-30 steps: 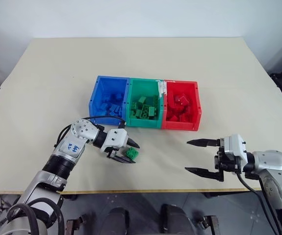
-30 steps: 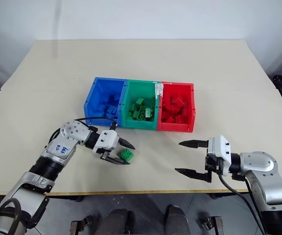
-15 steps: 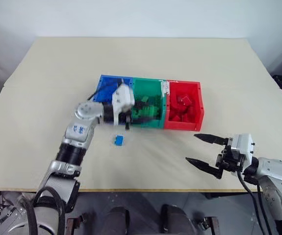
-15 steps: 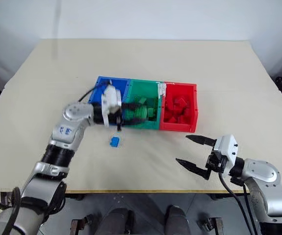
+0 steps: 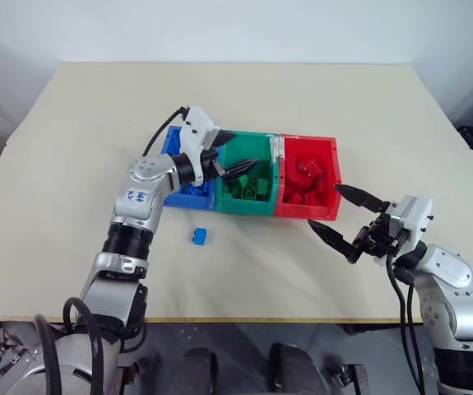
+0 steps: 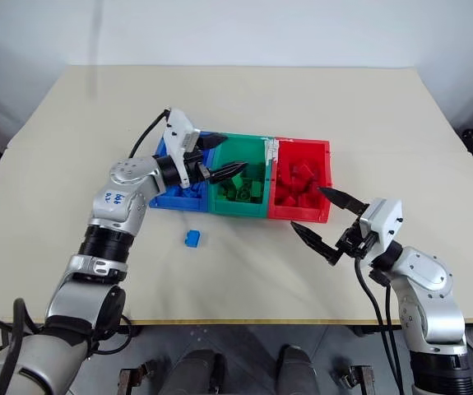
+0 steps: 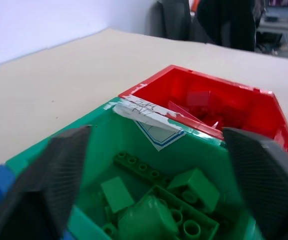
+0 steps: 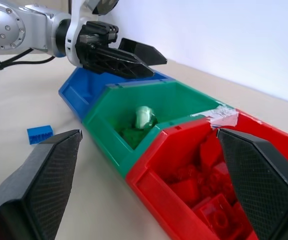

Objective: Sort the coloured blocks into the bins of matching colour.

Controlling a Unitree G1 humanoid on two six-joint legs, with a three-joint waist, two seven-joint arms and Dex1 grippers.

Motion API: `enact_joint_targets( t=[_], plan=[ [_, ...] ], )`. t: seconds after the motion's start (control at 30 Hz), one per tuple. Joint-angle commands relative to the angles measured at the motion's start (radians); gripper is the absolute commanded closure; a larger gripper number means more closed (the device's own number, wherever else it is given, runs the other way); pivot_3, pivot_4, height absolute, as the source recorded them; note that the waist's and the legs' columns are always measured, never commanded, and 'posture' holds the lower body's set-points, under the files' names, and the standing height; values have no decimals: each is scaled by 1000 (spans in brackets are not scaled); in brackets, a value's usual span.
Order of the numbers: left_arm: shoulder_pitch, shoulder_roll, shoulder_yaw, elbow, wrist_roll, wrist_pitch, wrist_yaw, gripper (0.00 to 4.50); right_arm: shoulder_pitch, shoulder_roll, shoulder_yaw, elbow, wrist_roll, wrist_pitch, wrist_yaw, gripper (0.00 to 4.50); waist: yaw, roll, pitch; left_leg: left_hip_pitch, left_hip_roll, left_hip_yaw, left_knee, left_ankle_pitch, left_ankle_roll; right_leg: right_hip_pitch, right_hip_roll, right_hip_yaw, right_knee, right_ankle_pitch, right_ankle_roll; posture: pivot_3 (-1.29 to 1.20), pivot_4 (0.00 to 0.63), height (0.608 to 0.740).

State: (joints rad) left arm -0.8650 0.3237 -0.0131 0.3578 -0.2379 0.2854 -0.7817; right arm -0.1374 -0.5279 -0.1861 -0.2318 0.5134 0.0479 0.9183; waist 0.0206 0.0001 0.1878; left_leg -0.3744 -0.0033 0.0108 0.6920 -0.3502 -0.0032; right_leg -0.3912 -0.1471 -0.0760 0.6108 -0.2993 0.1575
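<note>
1. Wide beige rectangular table (image 5: 80, 206): bears all items listed below.
2. Three joined open-topped plastic bins in a row near the table's middle: blue bin (image 5: 173, 193) on the robot's left, green bin (image 5: 248, 150) in the centre, red bin (image 5: 331, 169) on the right. A strip of white tape (image 5: 275, 150) sits on the wall between green and red.
3. Left gripper (image 5: 229, 152): two black fingers spread wide, nothing between them, held above the green bin near its wall shared with the blue bin.
4. Right gripper (image 5: 341, 216): fingers spread wide, empty, above the table just in front of the red bin's right corner.
5. Bin contents: green studded plastic bricks (image 5: 248, 185) piled in the green bin; red bricks (image 5: 302, 185) in the red bin; blue bricks (image 5: 193, 188) in the blue bin.
6. Single small blue studded brick (image 5: 200, 236): lying loose on the table, near the front of the blue bin, apart from both grippers.
</note>
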Motion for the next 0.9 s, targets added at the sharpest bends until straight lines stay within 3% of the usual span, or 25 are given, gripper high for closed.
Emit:
enact_joint_targets(
  t=[0.03, 0.2, 0.3, 0.4, 0.57, 0.73, 0.9],
  plan=[
    [92, 64, 53, -191, -62, 11, -45, 9, -30, -26, 27, -14, 15, -2, 55, 0, -9, 0, 0, 0, 0, 0, 0, 0, 0, 0, 0, 0, 0, 0, 0, 0, 150, 740],
    [285, 199, 144, -354, -129, -19, -124, 9, -84, -60, 85, 14, 23, 26, 151, 0, -24, 0, 0, 1, 1, 0, -1, 0, -1, 0, 0, 0, 1, 0, 0, 0, 150, 740],
    [531, 310, 355, -522, -294, 72, -198, 9, -138, -93, 130, 52, 22, 39, 247, 0, -29, 0, 0, 1, 2, 0, 0, 0, 0, 0, 0, 1, 1, 0, 0, 0, 150, 740],
    [751, 380, 492, -593, -293, 35, -220, 9, -177, -110, 154, 88, 25, 50, 312, 0, -39, 0, 0, 3, 2, -4, -3, 0, 0, 0, -1, 2, -1, 0, 0, 0, 150, 740],
    [972, 415, 615, -548, -209, -118, -230, 9, -243, -106, 198, 170, -8, 14, 394, 0, -14, 0, 0, 4, 1, -2, -3, 0, 1, 1, -2, 1, -1, 0, -1, 0, 150, 740],
    [1030, 404, 594, -575, -199, -137, -196, 9, -275, -106, 203, 220, -15, 0, 426, 0, -4, 0, 0, 4, 1, -1, -3, -1, 1, 1, -2, 1, -1, 0, -1, 0, 150, 740],
    [959, 330, 371, -690, -166, -76, -97, 9, -258, -132, 163, 262, -30, -39, 430, 0, 1, 0, 0, 3, 0, -1, -3, -2, 1, 1, -3, 2, -1, 0, -1, 0, 150, 740]
  ],
)
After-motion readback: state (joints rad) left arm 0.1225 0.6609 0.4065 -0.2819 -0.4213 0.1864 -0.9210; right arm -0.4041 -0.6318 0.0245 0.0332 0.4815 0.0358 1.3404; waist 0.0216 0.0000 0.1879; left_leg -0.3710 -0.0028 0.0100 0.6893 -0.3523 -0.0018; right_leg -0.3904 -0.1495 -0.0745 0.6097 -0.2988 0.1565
